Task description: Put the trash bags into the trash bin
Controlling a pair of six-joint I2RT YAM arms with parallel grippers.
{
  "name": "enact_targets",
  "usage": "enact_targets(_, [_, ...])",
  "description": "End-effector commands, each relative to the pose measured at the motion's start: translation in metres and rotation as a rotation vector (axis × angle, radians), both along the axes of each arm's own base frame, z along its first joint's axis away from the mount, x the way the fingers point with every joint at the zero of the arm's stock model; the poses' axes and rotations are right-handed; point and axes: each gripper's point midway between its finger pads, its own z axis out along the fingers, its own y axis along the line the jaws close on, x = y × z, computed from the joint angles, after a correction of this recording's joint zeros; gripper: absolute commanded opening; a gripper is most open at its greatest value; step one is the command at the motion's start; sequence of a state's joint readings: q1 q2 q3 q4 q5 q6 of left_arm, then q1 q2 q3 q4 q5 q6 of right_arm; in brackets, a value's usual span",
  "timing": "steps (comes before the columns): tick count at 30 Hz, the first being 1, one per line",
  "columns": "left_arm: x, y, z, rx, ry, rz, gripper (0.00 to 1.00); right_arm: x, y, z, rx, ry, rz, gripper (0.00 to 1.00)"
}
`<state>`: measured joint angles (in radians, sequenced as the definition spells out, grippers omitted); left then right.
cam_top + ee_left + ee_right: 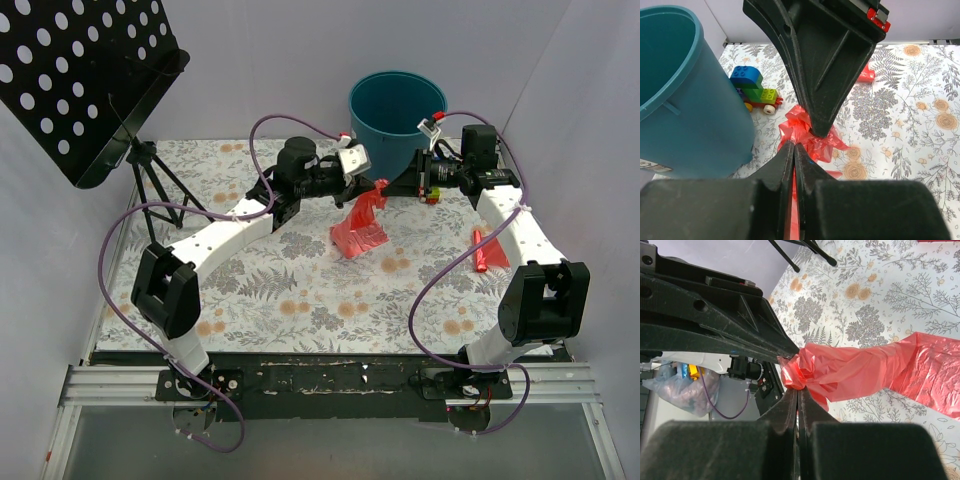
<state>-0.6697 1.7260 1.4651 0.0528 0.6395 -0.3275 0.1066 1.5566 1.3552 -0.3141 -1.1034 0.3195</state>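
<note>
Jaws, left and right, pinch shut on the trash bag's bunched neck; trash bag (360, 228) hangs before the trash bin (390, 130) at the back edge of the tabletop (290, 300), likely to clear the rim.

Toy block vehicle (756, 89): blue and green bricks on a wheeled base. It rests on the floral tablecloth (920, 100), up and left of the fingers (775, 172) of the left gripper (794, 147), beyond their tips.

Music stand (85, 80): black perforated panel, tilted, on a tripod (160, 185). It is well apart from those fingers, on their left.

Stand legs (800, 250): above the fingers (812, 415) of the right gripper (797, 392).

Clear plastic bag (677, 387): left of those fingers, contents indistinct.
</note>
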Motion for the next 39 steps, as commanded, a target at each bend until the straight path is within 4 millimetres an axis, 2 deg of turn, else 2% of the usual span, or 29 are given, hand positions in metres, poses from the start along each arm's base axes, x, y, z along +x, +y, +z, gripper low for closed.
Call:
enact_targets(1, [-0.013,0.015,0.038,-0.035,-0.093,0.011,0.00,-0.004,-0.005,0.008,0.005,-0.035,-0.005,0.01])
enact_targets(10, [-0.014,0.045,0.051,-0.028,-0.124,0.077,0.00,0.010,-0.021,-0.002,-0.021,-0.002,-0.083,0.01])
enact_targets(14, [-0.020,0.048,0.050,-0.027,-0.129,0.065,0.00,0.017,-0.029,-0.014,-0.074,0.008,-0.139,0.03])
enact_targets(15, [-0.021,0.049,0.052,-0.029,-0.135,0.061,0.00,0.019,-0.032,-0.015,-0.086,0.008,-0.157,0.10])
enact_targets(17, [-0.024,0.049,0.051,-0.030,-0.131,0.054,0.00,0.019,-0.033,-0.016,-0.085,0.015,-0.159,0.13])
enact_targets(22, [-0.028,0.048,0.056,-0.055,-0.137,0.032,0.00,0.020,-0.039,-0.020,-0.117,0.003,-0.185,0.11])
enact_targets(23, [-0.028,0.047,0.054,-0.048,-0.133,0.028,0.00,0.015,-0.036,-0.015,-0.080,0.003,-0.151,0.16])
enact_targets(24, [-0.028,0.046,0.052,-0.038,-0.127,0.026,0.00,0.007,-0.031,-0.002,-0.021,-0.026,-0.089,0.23])
enact_targets(26, [-0.027,0.047,0.049,-0.023,-0.135,0.025,0.00,-0.007,-0.022,0.026,0.055,-0.099,0.009,0.50])
enact_targets(27, [-0.028,0.048,0.047,-0.017,-0.141,0.020,0.00,-0.011,-0.017,0.038,0.058,-0.153,0.034,0.60])
enact_targets(28, [-0.029,0.048,0.047,-0.015,-0.150,0.015,0.00,-0.013,-0.013,0.044,0.052,-0.192,0.047,0.73])
enact_targets(29, [-0.029,0.048,0.047,-0.013,-0.153,0.011,0.00,-0.013,-0.009,0.049,0.036,-0.234,0.037,0.78])
enact_targets(32, [-0.031,0.048,0.051,-0.018,-0.166,0.002,0.00,-0.012,-0.003,0.050,0.018,-0.273,0.015,0.80])
enact_targets(35, [-0.032,0.048,0.046,-0.003,-0.138,0.003,0.00,-0.018,0.001,0.047,0.032,-0.276,0.052,0.80])
enact_targets(39, [-0.032,0.049,0.049,-0.009,-0.134,0.007,0.00,-0.017,0.002,0.048,0.021,-0.299,0.043,0.80])
